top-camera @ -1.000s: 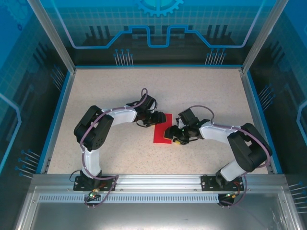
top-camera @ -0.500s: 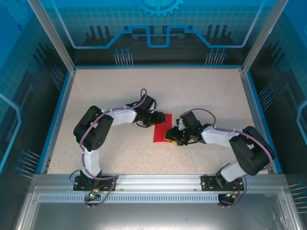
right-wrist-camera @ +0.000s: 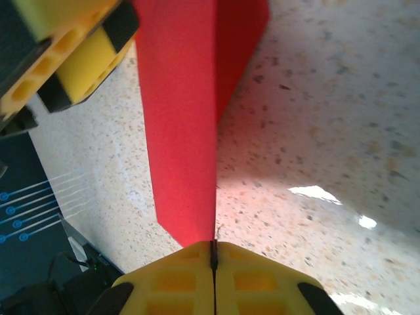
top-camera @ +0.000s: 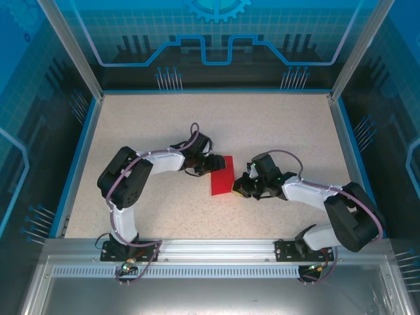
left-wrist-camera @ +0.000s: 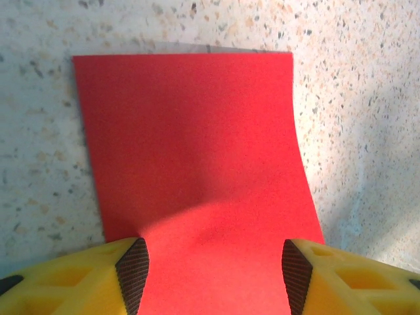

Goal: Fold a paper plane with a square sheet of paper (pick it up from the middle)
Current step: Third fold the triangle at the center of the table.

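Pinching edge of thin bright red paper sheet [right-wrist-camera: 180,131], right jaws clamped tight; left jaws gaped wide astride it. Unpinned sheet might slide on speckled desk [top-camera: 151,125], skewing fold.

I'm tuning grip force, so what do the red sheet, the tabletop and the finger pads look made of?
The red sheet: thin matte paper, likely; it bows softly and shows no glare.
The tabletop: beige speckled, stone-look composite or laminate; faint glossy highlights.
The finger pads: dark rubber, probably, with cross-hatch texture, set in yellow plastic.
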### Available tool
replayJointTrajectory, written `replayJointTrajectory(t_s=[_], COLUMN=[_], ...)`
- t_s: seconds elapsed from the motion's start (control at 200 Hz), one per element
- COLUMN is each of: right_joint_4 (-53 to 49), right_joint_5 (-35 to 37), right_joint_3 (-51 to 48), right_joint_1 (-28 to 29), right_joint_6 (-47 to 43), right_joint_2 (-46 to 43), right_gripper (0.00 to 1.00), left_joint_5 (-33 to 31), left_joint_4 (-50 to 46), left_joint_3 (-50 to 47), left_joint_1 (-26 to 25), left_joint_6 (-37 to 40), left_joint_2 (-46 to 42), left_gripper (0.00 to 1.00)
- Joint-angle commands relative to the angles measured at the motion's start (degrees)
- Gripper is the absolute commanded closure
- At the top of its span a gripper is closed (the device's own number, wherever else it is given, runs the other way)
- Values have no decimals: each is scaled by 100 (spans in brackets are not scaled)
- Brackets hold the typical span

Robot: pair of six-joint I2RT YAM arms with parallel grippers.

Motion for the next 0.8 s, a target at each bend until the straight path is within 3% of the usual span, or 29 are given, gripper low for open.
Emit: replayJointTrajectory(t_s=[0.0,0.25,0.47,0.665,0.795], right_joint_4=[-1009,-1605,-1349,-1178,-1176], right_joint_5=[107,32,-69,13,-4], right_joint_3=[395,690,709,572,554], right_joint_1=[-104,-150,-149,-161,-165], right_joint_6=[-244,-619,-614,-524,-515], right_joint_2=[-36,290,404,147,42], right_gripper=[96,97,95,79,83], left_joint_5=[273,654,555,356,317], left_joint_4=[44,829,569,213,196], left_joint_3=[-279,-454,-272,-149,-193], left_joint_1=[-13,-31,-70,-65,-73], left_joint_6=[-4,-47,-6,31,51], left_joint_2=[-252,-542,-146,148,149], left_gripper=[40,40,41,44,45])
